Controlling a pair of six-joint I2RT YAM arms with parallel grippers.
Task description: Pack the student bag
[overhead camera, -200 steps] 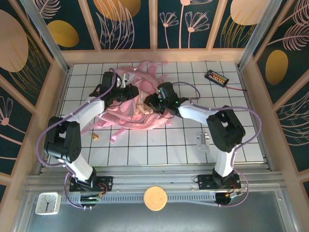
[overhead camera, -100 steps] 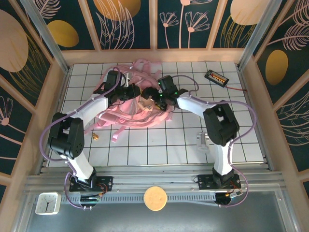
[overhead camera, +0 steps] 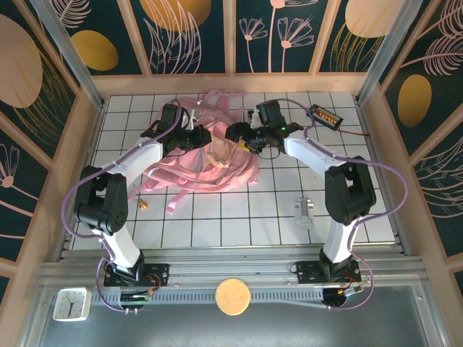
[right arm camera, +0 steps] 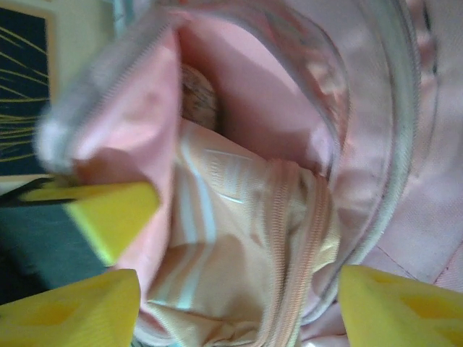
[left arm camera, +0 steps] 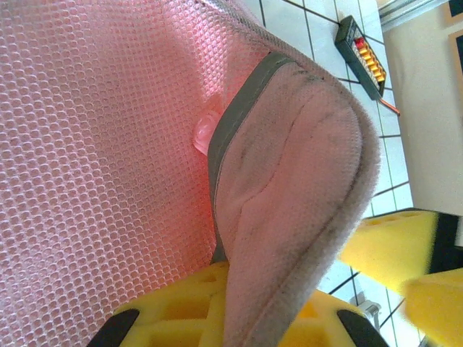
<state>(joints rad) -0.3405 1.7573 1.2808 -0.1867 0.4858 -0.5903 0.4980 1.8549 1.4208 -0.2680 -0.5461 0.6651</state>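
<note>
Since a second ago the right arm has swung from above the middle of the student bag [overhead camera: 187, 165] toward the far right of the bench [overhead camera: 239, 224]. Its wrist is drawn back, and the right gripper [overhead camera: 236, 136] keeps pointing at the bag's mouth. Over the same second the left arm has barely moved.

The bag lies crumpled on the far half of the bench, left of centre, with its straps spilling toward the far edge and the near left. The left gripper [overhead camera: 200, 137] is clamped tight on the bag's padded rim. In the left wrist view its yellow fingers [left arm camera: 173, 327] pinch a fold of pink fabric with grey trim, with pink mesh beside it.

The right gripper's jaws stand wide apart at the bag's opening and grip nothing. The right wrist view looks into the mouth, where a beige striped pouch [right arm camera: 231, 246] with a zip lies inside the pink lining.

A black device [overhead camera: 323, 116] with a red wire lies near the far right corner, well apart from the bag. A small clear object [overhead camera: 304, 210] stands right of centre, and a small brown piece [overhead camera: 142, 205] lies near the left edge, just beside a strap
</note>
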